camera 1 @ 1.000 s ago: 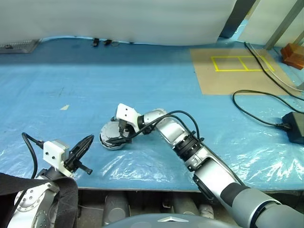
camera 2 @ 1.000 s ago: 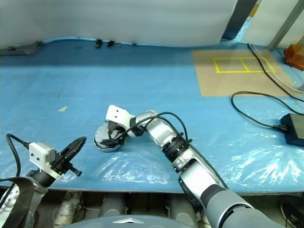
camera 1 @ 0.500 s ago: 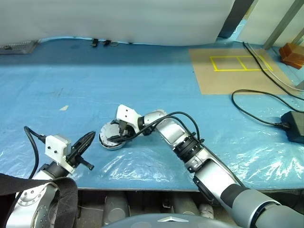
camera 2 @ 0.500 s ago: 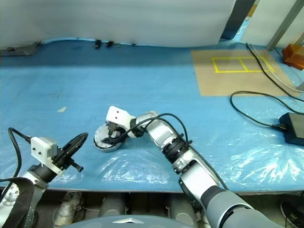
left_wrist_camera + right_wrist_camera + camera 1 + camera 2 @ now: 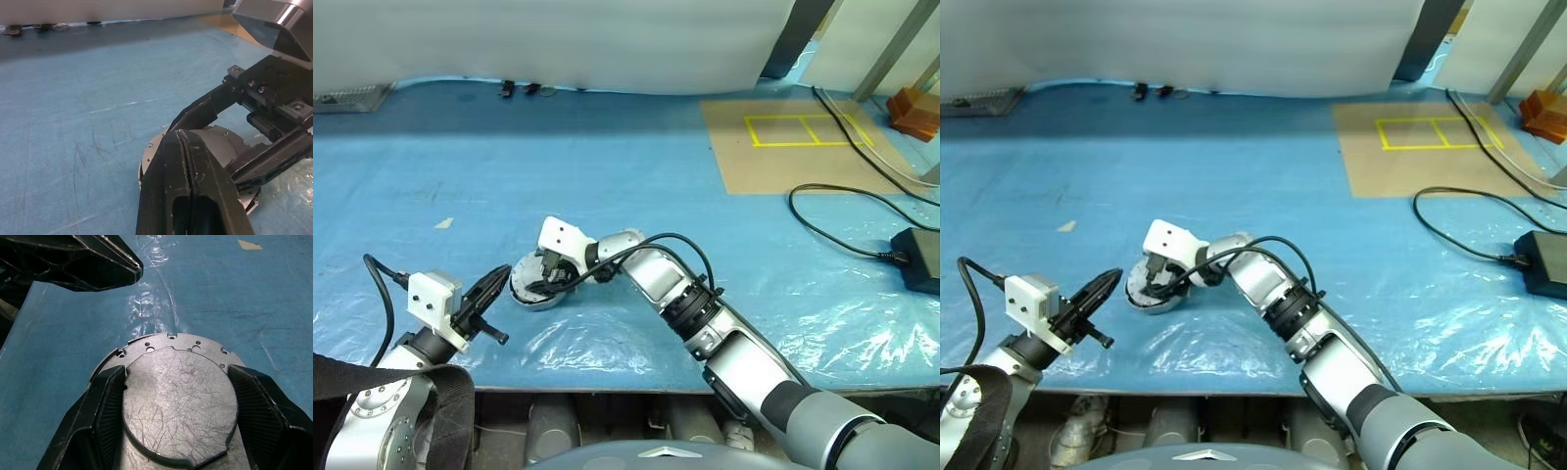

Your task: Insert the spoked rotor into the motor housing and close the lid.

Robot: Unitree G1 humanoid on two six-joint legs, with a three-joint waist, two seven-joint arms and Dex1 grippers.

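Note:
The lid (image 5: 178, 401), plain scratched grey face up, lies on a wider round metal base with small holes, the motor housing (image 5: 146, 343). The stack sits on the blue table near the front edge (image 5: 524, 296). My right gripper (image 5: 540, 281) reaches in from the right, tilted down, and its two fingers (image 5: 110, 401) press against opposite edges of the lid. My left gripper (image 5: 495, 285) is shut and empty. It points level at the stack, with its tip (image 5: 133, 267) a short way off. The spoked rotor is hidden.
A brown board (image 5: 783, 147) with a yellow taped rectangle lies at the back right. A black cable (image 5: 842, 215) runs from it to a black box (image 5: 920, 259) at the right edge. Wrinkled clear plastic (image 5: 597, 338) covers the table's front strip.
The right gripper's fingers have drawn in against the lid's edges. It has also shifted a little to the left with the stack, and the left gripper has moved slightly up and toward the back and stays shut.

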